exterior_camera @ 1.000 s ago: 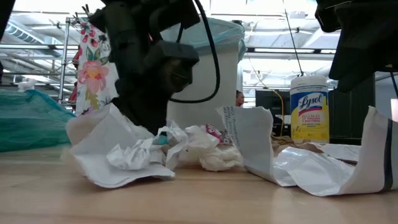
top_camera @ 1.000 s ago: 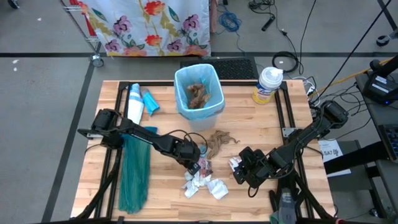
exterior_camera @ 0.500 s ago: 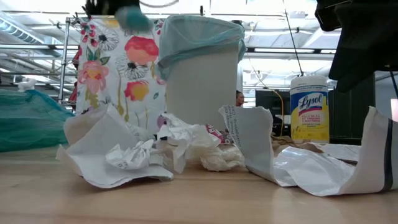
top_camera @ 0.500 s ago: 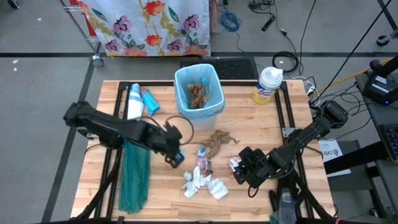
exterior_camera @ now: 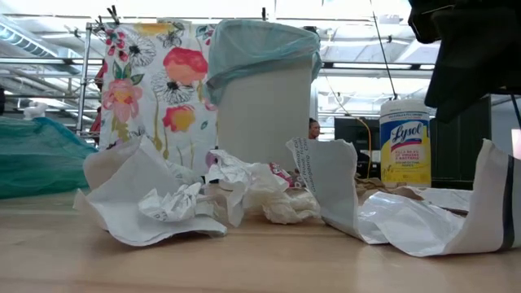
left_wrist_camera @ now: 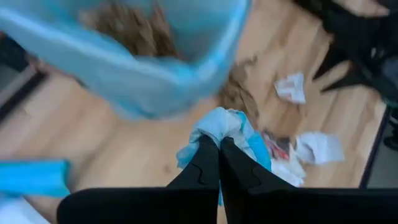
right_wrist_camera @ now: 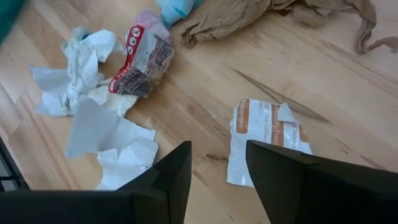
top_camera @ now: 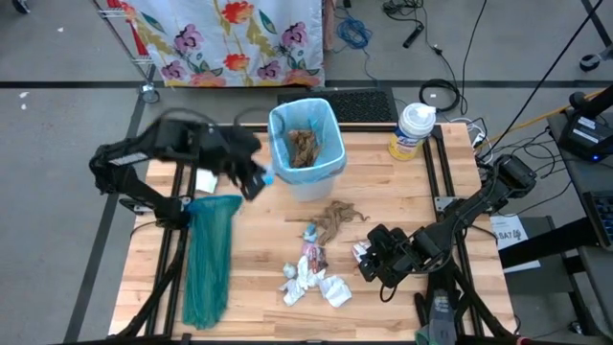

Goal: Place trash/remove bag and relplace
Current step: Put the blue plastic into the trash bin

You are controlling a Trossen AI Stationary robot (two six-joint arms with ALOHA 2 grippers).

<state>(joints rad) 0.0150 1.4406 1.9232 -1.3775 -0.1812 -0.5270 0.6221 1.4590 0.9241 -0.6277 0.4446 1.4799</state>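
Left tool (left_wrist_camera: pixel 219 144): clamped on blue-white scrap (left_wrist_camera: pixel 225 127), just beside bin (top_camera: pixel 306 144) rim. Right tool (right_wrist_camera: pixel 217 163): parted, empty, above white scrap (right_wrist_camera: pixel 268 138). Risk: early release drops scrap outside liner (top_camera: pixel 330 168) onto bench (top_camera: pixel 259 278).

Left gripper (top_camera: pixel 257 179) raised, jaws clamped; right gripper (top_camera: pixel 369 259) low, jaws parted

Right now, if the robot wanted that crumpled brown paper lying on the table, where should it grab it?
Probably from straight above, pinching the bunched middle of the brown paper. It lies low and spread on the table, with thin tails trailing off that would likely slip or tear.
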